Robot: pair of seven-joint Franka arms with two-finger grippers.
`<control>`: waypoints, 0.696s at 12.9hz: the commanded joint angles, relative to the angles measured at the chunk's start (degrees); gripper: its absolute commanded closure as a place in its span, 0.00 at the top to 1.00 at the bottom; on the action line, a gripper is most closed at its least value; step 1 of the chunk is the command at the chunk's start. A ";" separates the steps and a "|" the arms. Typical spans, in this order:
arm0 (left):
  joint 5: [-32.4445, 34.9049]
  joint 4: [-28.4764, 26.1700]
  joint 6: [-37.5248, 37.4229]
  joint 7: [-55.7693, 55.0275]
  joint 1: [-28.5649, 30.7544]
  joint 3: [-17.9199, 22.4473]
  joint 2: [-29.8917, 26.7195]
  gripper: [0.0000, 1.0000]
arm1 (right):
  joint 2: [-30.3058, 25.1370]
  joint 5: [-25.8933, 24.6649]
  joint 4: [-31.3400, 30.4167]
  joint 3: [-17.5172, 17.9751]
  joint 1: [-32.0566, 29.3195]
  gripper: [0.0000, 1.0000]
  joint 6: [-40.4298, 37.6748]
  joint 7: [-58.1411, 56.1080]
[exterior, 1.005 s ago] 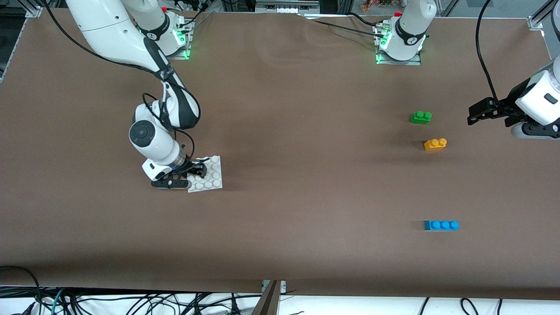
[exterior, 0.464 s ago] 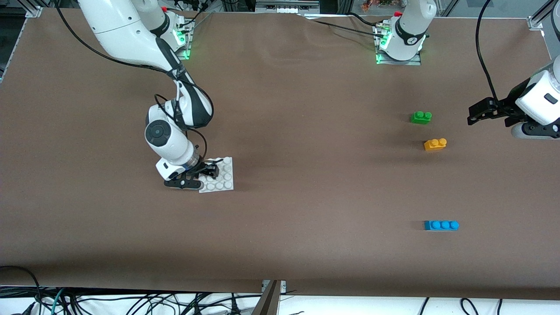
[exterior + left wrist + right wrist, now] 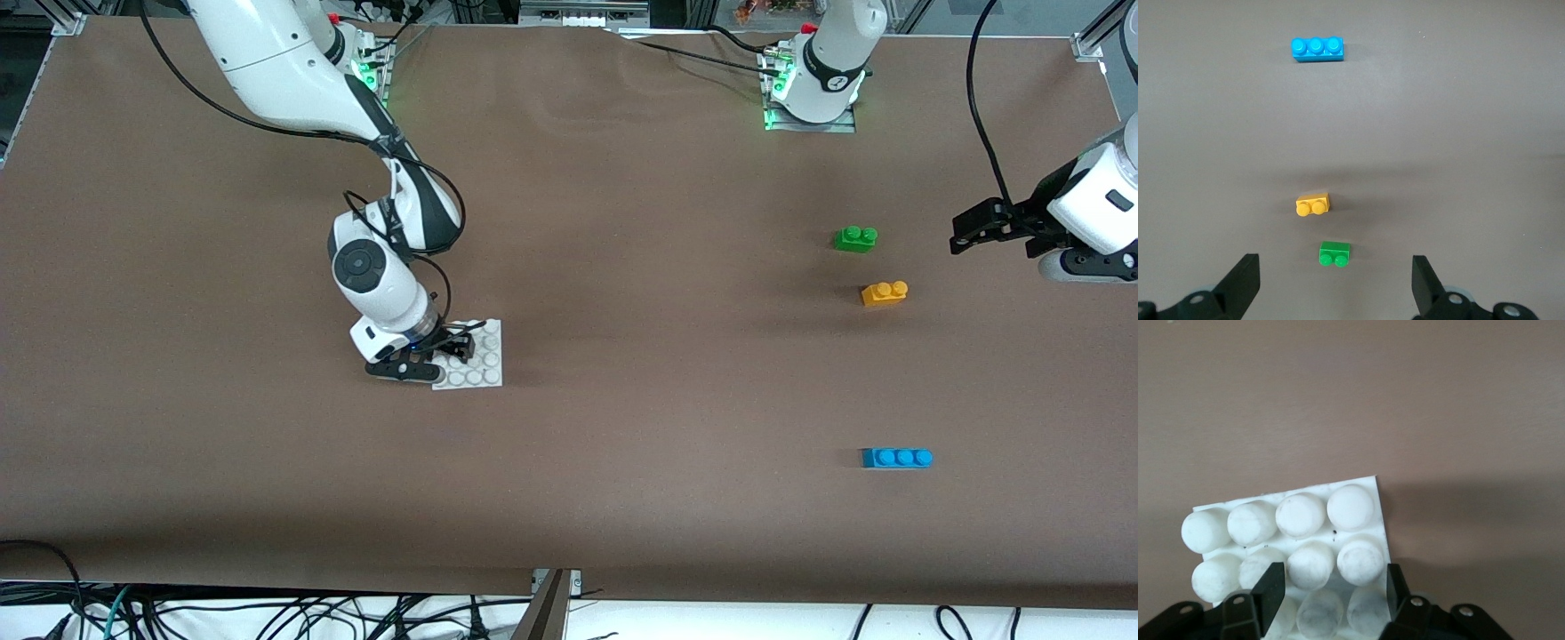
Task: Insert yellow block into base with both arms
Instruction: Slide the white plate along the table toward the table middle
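- Brown cloth covers the table [image 3: 622,267], which carries everything else.
- White right arm [image 3: 293,71] reaches from its base down to the plate, well toward its own end of the table.
- White left arm [image 3: 1089,213] waits in the air at its end of the table, its wrist just inside the front view's edge.
- White studded base [image 3: 480,360] lies flat on the cloth; the right gripper [image 3: 449,347] is clamped on its edge, fingers [image 3: 1268,590] pinching across the studs.
- Black left gripper [image 3: 965,233] hangs with its fingers [image 3: 1245,283] spread wide, holding nothing.
- Blue three-stud brick [image 3: 896,458] lies nearest the front camera of the three bricks.
- Yellow block [image 3: 885,292] sits on the cloth toward the left arm's end, well apart from the base.
- Green brick [image 3: 855,238] rests just beside the yellow block, farther from the front camera.
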 commanded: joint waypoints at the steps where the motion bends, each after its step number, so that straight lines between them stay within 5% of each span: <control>1: 0.29 1.95 -1.48 1.19 -0.23 0.27 0.78 1.00 | 2.74 0.56 3.58 -0.74 2.47 0.70 0.03 2.81; 9: 0.21 1.95 -1.48 1.19 -0.23 0.27 0.78 1.00 | 5.02 0.47 7.27 -1.09 8.27 0.70 -0.06 10.19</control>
